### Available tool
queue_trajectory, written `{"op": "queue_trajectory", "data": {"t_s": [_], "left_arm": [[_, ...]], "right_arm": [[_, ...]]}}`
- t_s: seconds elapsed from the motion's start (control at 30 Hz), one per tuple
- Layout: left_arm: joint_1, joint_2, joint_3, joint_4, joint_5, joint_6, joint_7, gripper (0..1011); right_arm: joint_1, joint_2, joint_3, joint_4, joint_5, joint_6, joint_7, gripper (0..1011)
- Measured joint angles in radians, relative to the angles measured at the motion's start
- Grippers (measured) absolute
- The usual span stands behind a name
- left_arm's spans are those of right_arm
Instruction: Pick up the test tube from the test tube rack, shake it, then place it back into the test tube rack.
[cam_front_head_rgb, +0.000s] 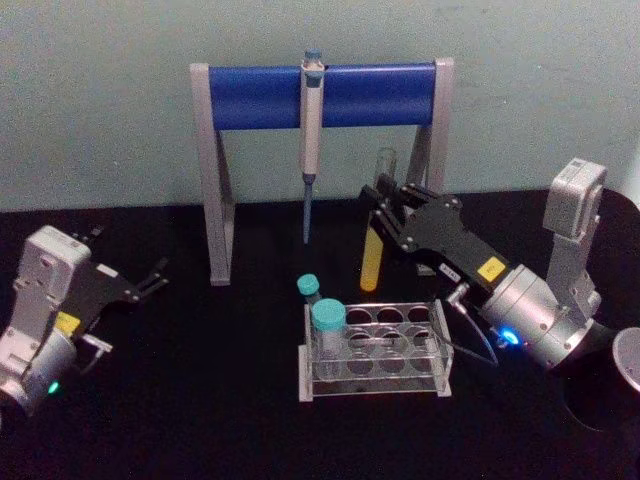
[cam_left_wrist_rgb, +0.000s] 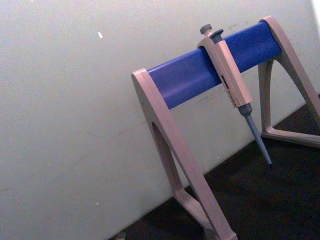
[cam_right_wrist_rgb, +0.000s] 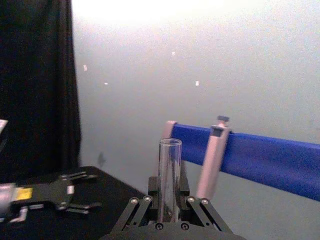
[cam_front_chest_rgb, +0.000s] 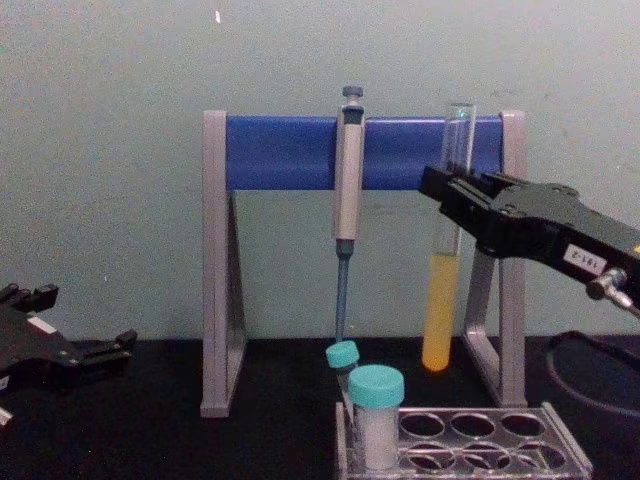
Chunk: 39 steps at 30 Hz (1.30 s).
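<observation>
In the head view the right claw (cam_front_head_rgb: 385, 215) is clamped on the test tube (cam_front_head_rgb: 372, 262). It holds the tube nearly upright, lifted clear of the test tube rack (cam_front_head_rgb: 372, 388) and close in front of the pipette stand (cam_front_head_rgb: 270, 95). The left claw (cam_front_head_rgb: 150, 278) sits parked over the left of the black desk (cam_front_head_rgb: 200, 425), its fingers apart. The left wrist view looks at that stand and the pipette (cam_left_wrist_rgb: 231, 75) hanging from it. In the right wrist view the tube's open mouth rises above the closed fingers. The chest view shows yellow liquid in the tube's lower part, with the stand's right leg close behind. Shaking looks like the step in hand. With no cap, short gentle wrist swings and the mouth kept upward should avoid spills. The swings should also stay clear of the stand leg and pipette.
</observation>
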<state>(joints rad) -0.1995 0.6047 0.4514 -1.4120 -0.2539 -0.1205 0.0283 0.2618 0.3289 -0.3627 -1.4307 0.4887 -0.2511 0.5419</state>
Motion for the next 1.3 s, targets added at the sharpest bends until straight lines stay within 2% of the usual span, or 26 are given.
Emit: {"op": "queue_trajectory", "data": {"t_s": [0.27, 0.9, 1.2, 1.3], "left_arm": [[0.000, 0.000, 0.000, 0.000, 0.000, 0.000, 0.000, 1001], [0.000, 0.000, 0.000, 0.000, 0.000, 0.000, 0.000, 1001], [0.000, 0.000, 0.000, 0.000, 0.000, 0.000, 0.000, 1001], [0.000, 0.000, 0.000, 0.000, 0.000, 0.000, 0.000, 1001]], "right_arm": [[0.000, -0.015, 0.019, 0.014, -0.035, -0.021, -0.041, 233], [-0.017, -0.020, 0.038, -0.004, -0.052, -0.011, -0.053, 233], [-0.045, -0.004, 0.066, -0.036, -0.071, -0.004, -0.084, 233], [-0.072, 0.010, 0.085, -0.065, -0.077, 0.003, -0.098, 233]]}}
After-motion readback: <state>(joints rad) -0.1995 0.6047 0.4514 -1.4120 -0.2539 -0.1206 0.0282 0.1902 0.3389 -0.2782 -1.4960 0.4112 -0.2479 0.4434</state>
